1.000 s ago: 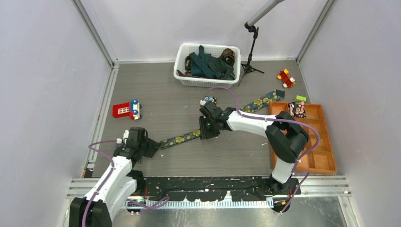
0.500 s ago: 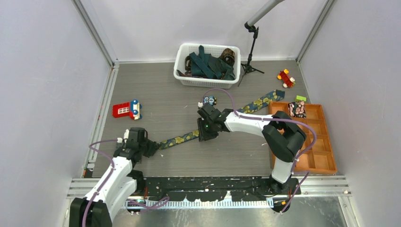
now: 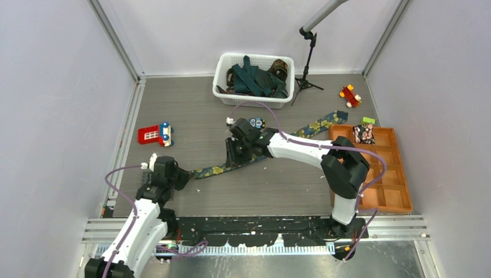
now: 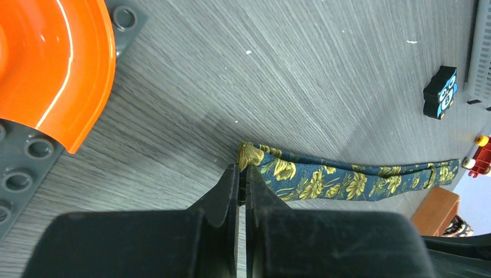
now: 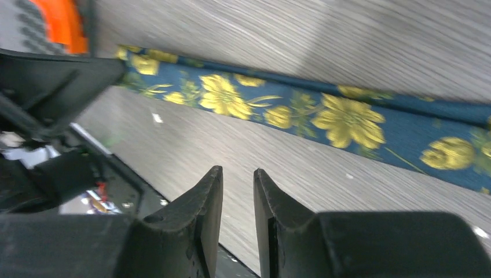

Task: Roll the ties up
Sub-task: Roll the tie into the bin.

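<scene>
A navy tie with yellow flowers (image 3: 217,169) lies diagonally across the grey floor, from my left gripper up to the orange tray. My left gripper (image 3: 184,176) is shut on its narrow end, pinched between the jaws in the left wrist view (image 4: 243,172), where the tie (image 4: 347,182) runs off to the right. My right gripper (image 3: 234,155) hovers over the tie's middle. In the right wrist view it (image 5: 237,174) is slightly open and empty, with the tie (image 5: 324,116) just beyond the tips. Teal (image 3: 253,81) and brown-patterned (image 3: 279,68) ties lie in the basket.
The white basket (image 3: 219,72) stands at the back. An orange tray (image 3: 394,191) at the right holds a rolled patterned piece (image 3: 363,134). A red toy (image 3: 153,134), an owl block (image 3: 256,122), a red toy car (image 3: 350,95) and a tripod (image 3: 307,69) stand around.
My right gripper has moved left and slightly back along the tie. The tie's middle section has stayed in place. My left gripper has closed on the end.
</scene>
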Available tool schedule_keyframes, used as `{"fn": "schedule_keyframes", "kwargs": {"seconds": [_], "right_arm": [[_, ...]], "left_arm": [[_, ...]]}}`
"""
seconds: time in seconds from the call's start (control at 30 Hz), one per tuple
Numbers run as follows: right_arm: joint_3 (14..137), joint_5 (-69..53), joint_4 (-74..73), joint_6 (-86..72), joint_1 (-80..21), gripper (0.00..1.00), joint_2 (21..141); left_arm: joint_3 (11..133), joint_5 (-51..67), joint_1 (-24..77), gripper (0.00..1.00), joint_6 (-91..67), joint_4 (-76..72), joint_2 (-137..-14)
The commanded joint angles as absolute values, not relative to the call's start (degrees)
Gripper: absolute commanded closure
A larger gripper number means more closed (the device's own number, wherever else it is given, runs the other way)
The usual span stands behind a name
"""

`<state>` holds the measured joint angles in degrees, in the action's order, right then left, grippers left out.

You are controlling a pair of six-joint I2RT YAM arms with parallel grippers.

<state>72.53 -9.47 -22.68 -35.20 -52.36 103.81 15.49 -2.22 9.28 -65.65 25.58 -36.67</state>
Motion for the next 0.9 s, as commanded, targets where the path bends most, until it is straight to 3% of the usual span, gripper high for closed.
{"fn": "schedule_keyframes", "kwargs": {"seconds": [0.0, 0.4, 0.87], "right_arm": [[79.83, -14.82, -19.56, -38.14, -54.28, 0.7, 107.46], [94.82, -19.85, -16.0, -42.82, -59.28, 0.94, 122.22], [102.37, -16.33, -19.22, -40.25, -60.09, 0.98, 131.7]], "left_arm": [[16.48, -6.16, 9.05, 1.0, -60.15, 26.63, -34.43], [16.61, -8.4, 9.06, 1.0, -58.47, 29.22, -31.63], [18.28, -8.45, 9.05, 1.0, -59.99, 33.63, -29.22]]}}
